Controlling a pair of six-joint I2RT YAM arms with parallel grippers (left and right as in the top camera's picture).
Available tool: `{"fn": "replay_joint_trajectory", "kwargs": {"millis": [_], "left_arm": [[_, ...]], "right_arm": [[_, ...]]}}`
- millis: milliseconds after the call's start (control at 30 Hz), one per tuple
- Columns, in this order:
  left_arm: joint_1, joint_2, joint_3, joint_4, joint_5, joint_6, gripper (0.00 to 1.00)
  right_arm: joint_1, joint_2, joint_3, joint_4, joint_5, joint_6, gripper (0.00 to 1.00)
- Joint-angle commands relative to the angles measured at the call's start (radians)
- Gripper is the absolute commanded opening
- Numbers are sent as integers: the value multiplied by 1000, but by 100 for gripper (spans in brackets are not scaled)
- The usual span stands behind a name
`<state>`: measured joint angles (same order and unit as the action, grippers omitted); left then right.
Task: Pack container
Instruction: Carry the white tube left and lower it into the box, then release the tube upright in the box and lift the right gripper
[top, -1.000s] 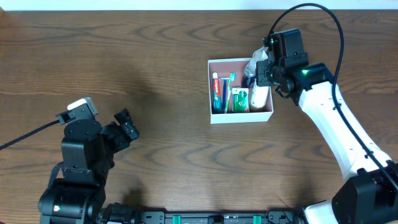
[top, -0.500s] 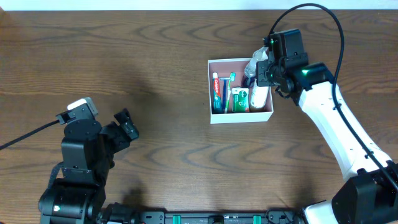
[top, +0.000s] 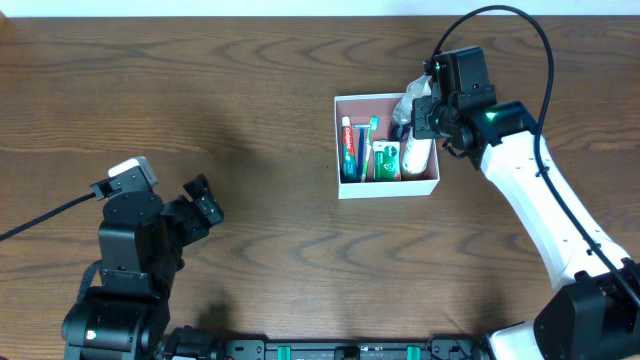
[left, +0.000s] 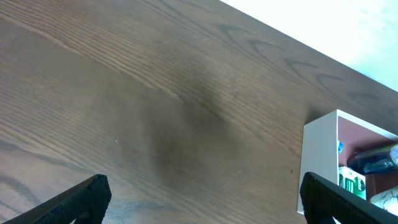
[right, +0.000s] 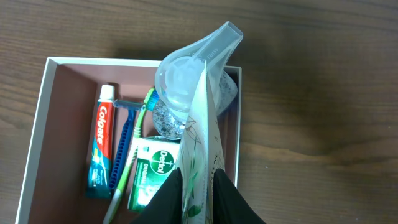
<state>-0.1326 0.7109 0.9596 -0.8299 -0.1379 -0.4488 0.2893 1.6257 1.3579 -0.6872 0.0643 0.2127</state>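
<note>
Matt wood-grain table, a container of thin matt card, and a glossy, translucent plastic pouch.

Watching from above over this last second, I see no shift at all. The right gripper with its pouch at the container, upper right of centre, and the left gripper, lower left, sit exactly where they were.
</note>
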Motion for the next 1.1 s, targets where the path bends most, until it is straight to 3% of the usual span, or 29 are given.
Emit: {"fn": "replay_joint_trajectory", "kwargs": {"millis": [0,33,667,1067], "left_arm": [[3,0,1,1,-5,-9,98],[3,0,1,1,-5,-9,98],[3,0,1,1,-5,-9,98],[3,0,1,1,-5,-9,98]], "right_arm": [[13,-53,16,-1,6,11,6],[13,-65,16,-1,6,11,1],[13,-146,10,-71,7,42,1],[13,-146,-103,100,52,41,1]]}}
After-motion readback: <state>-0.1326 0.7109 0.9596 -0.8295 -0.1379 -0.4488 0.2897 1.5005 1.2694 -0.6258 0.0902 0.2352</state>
